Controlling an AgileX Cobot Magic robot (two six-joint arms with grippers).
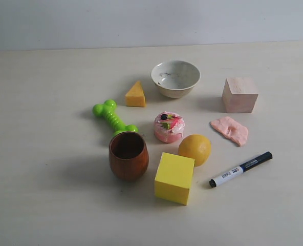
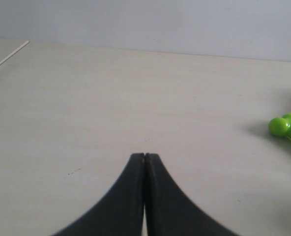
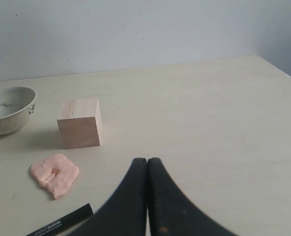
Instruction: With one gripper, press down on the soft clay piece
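Note:
The soft clay piece [image 1: 230, 129] is a flat, lumpy salmon-pink slab lying on the table right of centre, just in front of a pale wooden cube [image 1: 239, 95]. The right wrist view shows the clay [image 3: 54, 174] off to one side of my right gripper [image 3: 147, 160], which is shut with nothing in it and well apart from the clay. My left gripper [image 2: 144, 156] is shut too, over bare table, with only the end of a green bone toy [image 2: 286, 126] near it. Neither gripper appears in the exterior view.
Around the clay stand a black-and-white marker [image 1: 240, 168], a yellow ball [image 1: 195, 149], a pink cake toy [image 1: 168, 126], a yellow cube [image 1: 174, 177], a brown wooden cup [image 1: 128, 155], a green bone toy [image 1: 114, 118], a cheese wedge [image 1: 136, 95] and a white bowl [image 1: 175, 78].

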